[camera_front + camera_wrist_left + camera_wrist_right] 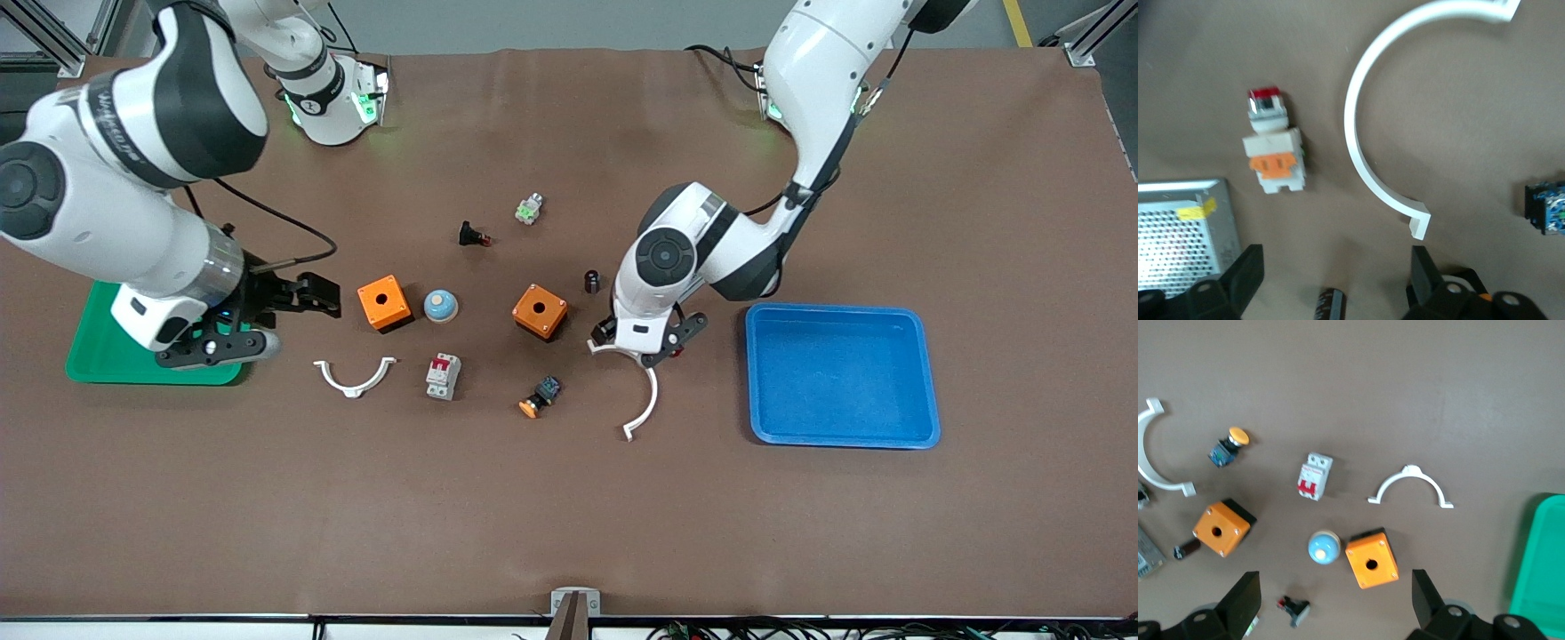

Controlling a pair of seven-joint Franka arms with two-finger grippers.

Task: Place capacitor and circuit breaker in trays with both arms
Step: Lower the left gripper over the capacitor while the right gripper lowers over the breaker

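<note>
**Both pincers open and empty, capacitor and breaker on the table**

Clock directions below are read on the front view, twelve toward my bases.

My left pincer (647, 342) hangs low over the upper end of a white curved clamp (645, 404). Its fingers (1245, 277) stand wide apart and hold nothing. The capacitor (591, 282) stands on the brown mat at about two o'clock from the nearer-to-me orange box (540, 312), apart from it and beside my left forearm. In my left wrist view it shows as a dark cylinder at the frame's edge, in line with the gap between the fingers but not touched by either. That view also shows a white-orange indicator lamp (1275, 150) lying flat and the corner of a perforated metal box (1178, 227).

My right pincer (322, 298) is up over the mat just beside the green tray (107, 356). Its fingers (1245, 593) are spread as wide as they go, with nothing between them. The circuit breaker (443, 376) lies at about five o'clock from the other orange box (384, 303). At nine o'clock from the breaker is a second white clamp (354, 378), and at twelve o'clock from it a small blue dome (440, 306).

At three o'clock from the breaker lies a black-blue switch with an orange cap (540, 396). A black push-button (473, 236) lies at about one o'clock from the dome. The blue tray (841, 373) sits at three o'clock from my left pincer, toward the left arm's end of the table.
</note>
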